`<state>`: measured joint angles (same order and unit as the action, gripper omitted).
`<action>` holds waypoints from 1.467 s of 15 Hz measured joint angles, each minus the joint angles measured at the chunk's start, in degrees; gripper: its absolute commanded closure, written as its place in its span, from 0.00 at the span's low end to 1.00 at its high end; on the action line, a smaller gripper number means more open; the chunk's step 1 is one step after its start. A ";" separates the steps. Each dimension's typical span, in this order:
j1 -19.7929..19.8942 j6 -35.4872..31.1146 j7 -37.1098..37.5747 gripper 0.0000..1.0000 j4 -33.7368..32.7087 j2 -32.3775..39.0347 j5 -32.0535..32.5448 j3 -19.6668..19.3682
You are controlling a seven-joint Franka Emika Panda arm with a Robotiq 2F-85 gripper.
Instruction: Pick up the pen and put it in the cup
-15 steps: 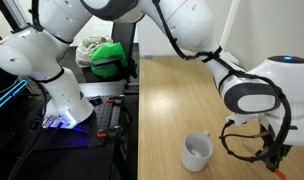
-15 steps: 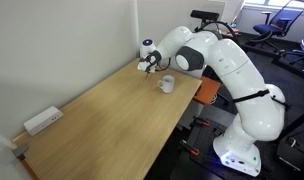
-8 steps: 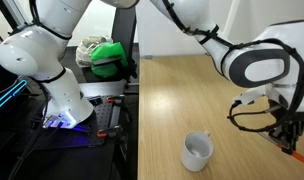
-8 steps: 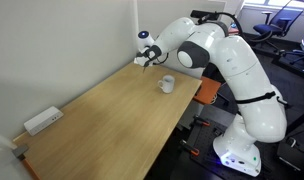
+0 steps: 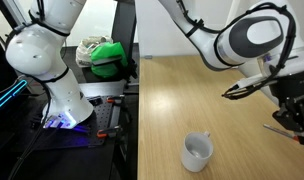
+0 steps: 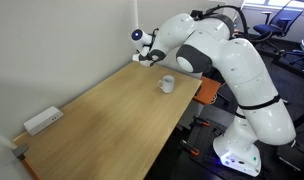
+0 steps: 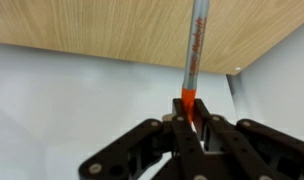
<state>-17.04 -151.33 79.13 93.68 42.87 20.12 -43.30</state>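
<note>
The white cup [image 5: 197, 152] stands upright on the wooden table near its edge; it also shows in an exterior view [image 6: 167, 84]. My gripper [image 7: 189, 122] is shut on the pen [image 7: 195, 50], gripping its red-orange end while the greyish section sticks out ahead. In an exterior view the gripper [image 5: 295, 115] hangs in the air to the right of the cup and well above the table, with the pen [image 5: 279, 129] as a thin greyish stick below it. In an exterior view the gripper [image 6: 148, 57] is above the table's far corner, beyond the cup.
The wooden table [image 6: 102, 125] runs along a white wall. A white box [image 6: 42, 120] lies near its other end. A green object [image 5: 109, 58] sits off the table by the robot base [image 5: 67, 100]. Office chairs [image 6: 282, 25] stand behind.
The gripper has risen from table level, with the pen in it, and moved up and away from the cup. The cup has not moved.
</note>
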 measured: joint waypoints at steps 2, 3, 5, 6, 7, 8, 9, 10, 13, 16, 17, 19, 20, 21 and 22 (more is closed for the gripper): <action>-4.71 0.23 7.26 0.97 1.75 0.05 4.65 -4.65; -6.98 0.70 10.76 0.97 2.55 0.13 6.78 -6.79; -11.09 2.49 17.10 0.97 3.90 0.38 10.53 -10.42; -12.86 3.83 20.00 0.97 4.42 0.52 12.29 -11.88; -14.30 5.28 22.67 0.97 4.86 0.60 13.98 -12.98; -15.66 7.21 25.51 0.97 5.24 0.62 15.98 -13.88; -16.70 9.45 28.14 0.97 5.44 0.61 17.91 -14.44; -17.45 11.97 30.47 0.97 5.54 0.61 19.74 -14.60; -18.95 21.35 36.77 0.97 5.66 0.48 25.10 -14.13; -19.05 31.56 40.88 0.97 5.70 -0.80 29.74 -11.52; -18.66 34.91 41.80 0.97 5.71 -1.63 31.12 -9.99; -17.21 41.46 42.85 0.97 5.71 -3.76 33.68 -6.02; -16.04 44.53 43.04 0.97 5.68 -4.99 34.94 -3.61; -14.51 47.41 43.45 0.97 5.63 -6.30 36.12 -0.85; -12.63 50.09 43.96 0.97 5.58 -7.64 37.37 2.22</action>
<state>-29.67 -101.24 123.09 99.26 35.23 57.48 -41.08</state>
